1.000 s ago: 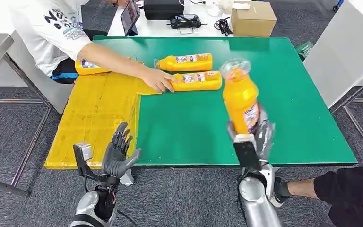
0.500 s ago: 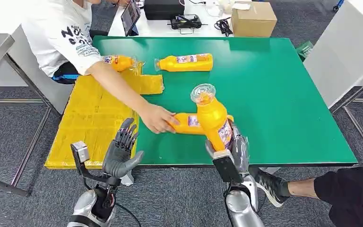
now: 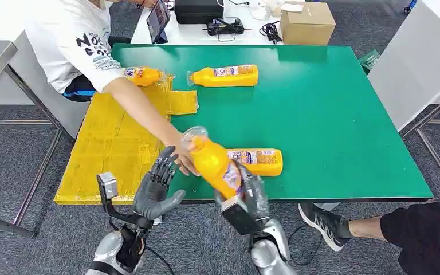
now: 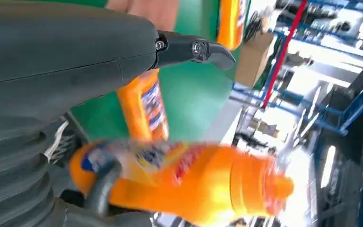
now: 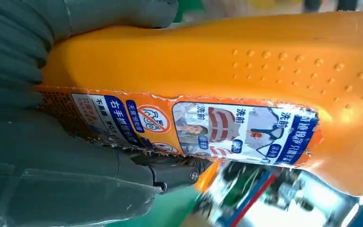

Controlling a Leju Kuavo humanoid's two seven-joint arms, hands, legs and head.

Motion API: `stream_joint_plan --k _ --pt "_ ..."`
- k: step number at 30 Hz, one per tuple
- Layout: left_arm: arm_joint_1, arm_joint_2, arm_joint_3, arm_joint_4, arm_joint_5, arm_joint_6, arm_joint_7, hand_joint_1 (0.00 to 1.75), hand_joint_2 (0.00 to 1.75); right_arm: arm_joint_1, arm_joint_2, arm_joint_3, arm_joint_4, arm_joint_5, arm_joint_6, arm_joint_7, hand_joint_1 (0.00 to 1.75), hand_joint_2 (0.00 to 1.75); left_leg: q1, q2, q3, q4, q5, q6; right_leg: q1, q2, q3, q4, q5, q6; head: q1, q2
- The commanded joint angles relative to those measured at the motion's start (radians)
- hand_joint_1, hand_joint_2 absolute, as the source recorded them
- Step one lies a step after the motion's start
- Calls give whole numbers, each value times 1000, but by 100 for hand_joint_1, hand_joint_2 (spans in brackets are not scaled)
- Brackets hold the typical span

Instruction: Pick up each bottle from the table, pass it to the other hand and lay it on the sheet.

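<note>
My right hand [image 3: 247, 193] grips an orange bottle [image 3: 213, 162] by its lower body, tilted with its clear cap toward my left hand [image 3: 153, 188]. The left hand is open with fingers spread, just short of the bottle. In the right wrist view the fingers [image 5: 52, 156] wrap the labelled bottle [image 5: 227, 71]. The left wrist view has the held bottle [image 4: 194, 184] close in front of the left hand [image 4: 75, 52]. A second bottle [image 3: 258, 162] lies on the green table [image 3: 332, 114] behind the held one. A third bottle [image 3: 223, 75] lies at the far middle. A fourth [image 3: 143, 75] lies on the yellow sheet [image 3: 112, 143].
A person in a white shirt [image 3: 69, 40] reaches across the sheet; that person's hand [image 3: 181, 156] is right beside the held bottle's neck. A cardboard box [image 3: 306, 22] stands beyond the table. Someone's leg and shoe [image 3: 332, 220] lie at the near right.
My right hand has carried the bottle left and nearer, tilting it toward the left hand. The left hand has risen slightly. The person has left a bottle lying near the front edge.
</note>
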Motion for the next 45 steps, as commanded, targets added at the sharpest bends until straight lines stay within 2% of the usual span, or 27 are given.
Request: stream_joint_plan --k 1,4,10,12,13,14,16,17,19,25,27,28,31,32,34,38,39,40,41,45 --pt "-52 46 -73 88 14 -37 9 0 175 -151 7 157 203 20 42 26 175 175 0 3 3 -1 -1 -1 0 2 2 -1 0 -1 0 0" --pt "-54 52 -96 79 12 -59 8 0 175 -179 20 189 260 27 66 40 175 175 1 4 7 -1 -2 -2 1 4 6 -1 -1 -2 0 0" --pt "-47 70 -141 50 -9 -89 -8 0 175 -206 41 218 356 21 72 32 175 175 0 1 3 -1 -1 -1 1 1 3 -1 0 -1 0 0" --pt "-47 72 -147 52 -10 -94 -10 0 175 -209 43 221 364 21 74 32 175 175 1 3 10 -1 -3 -2 2 3 9 -1 -2 -3 0 0" --pt "-49 70 -149 61 -10 -94 -11 0 175 -214 47 230 374 24 83 34 175 175 0 1 4 -1 -1 -1 1 1 3 -1 0 -1 0 0" --pt "-51 68 -149 67 -10 -92 -11 0 175 -215 50 236 381 27 86 35 175 175 1 1 7 -1 -2 -2 1 1 6 -1 -2 -2 0 0" --pt "-56 64 -147 86 -11 -87 -11 0 175 -219 57 255 404 35 97 38 175 175 1 1 3 -1 -1 -1 1 1 3 -1 -1 -1 0 0" --pt "-60 61 -146 97 -12 -85 -11 0 175 -219 62 269 421 41 104 41 175 175 2 2 10 0 -4 -2 2 2 9 -1 -3 -3 0 0" --pt "-69 52 -136 123 -8 -81 -14 0 175 -224 74 297 466 40 135 39 175 175 0 1 4 -1 -1 -1 0 1 3 -1 -1 -1 0 0" --pt "-89 41 -115 179 -4 -65 -10 0 175 -233 87 346 541 43 170 22 175 175 1 0 4 -1 -1 -1 1 0 4 -1 -1 -2 0 0" --pt "-92 41 -111 186 -5 -60 -9 0 175 -232 91 353 546 43 173 18 175 175 2 0 9 -1 -3 -2 2 0 8 -1 -3 -3 0 0" --pt "-92 41 -111 186 -5 -60 -9 0 175 -232 91 353 546 43 173 18 175 175 1 -1 4 -1 -1 -1 1 -1 4 -1 -1 -2 0 0" --pt "-98 33 -99 205 -9 -46 -4 0 175 -238 94 369 554 48 180 17 175 175 1 -1 4 -1 -1 -1 1 -1 3 -1 -2 -2 0 0" --pt "-98 33 -99 205 -9 -46 -4 0 175 -238 94 369 554 48 180 17 175 175 2 0 11 0 -4 -3 2 0 11 -1 -5 -4 0 0" --pt "-98 32 -99 207 -10 -45 -4 0 175 -237 95 370 554 48 181 18 175 175 1 0 3 0 -1 -1 1 0 2 0 -1 -2 0 0" --pt "-93 20 -80 207 7 -62 -7 0 175 -240 95 379 565 37 179 22 175 175 1 -1 6 0 -2 -2 1 -1 5 0 -3 -2 0 0" --pt "-89 16 -72 196 16 -64 -10 12 175 -240 95 380 566 34 180 22 175 175 1 -1 5 0 -1 -1 1 -1 4 -1 -2 -2 0 0" --pt "-85 12 -61 189 30 -63 -7 138 175 -240 96 382 567 32 181 24 175 175 1 0 3 0 -1 -1 1 0 2 0 -2 -2 0 0" --pt "-83 9 -55 179 40 -70 -9 175 175 -239 95 384 568 30 180 25 175 175 1 0 6 0 -2 -2 1 0 5 0 -3 -2 0 0" --pt "-70 0 -34 134 66 -71 -11 175 175 -236 91 387 568 25 178 28 175 175 1 -1 4 0 -1 -1 1 -1 4 0 -2 -2 0 0"
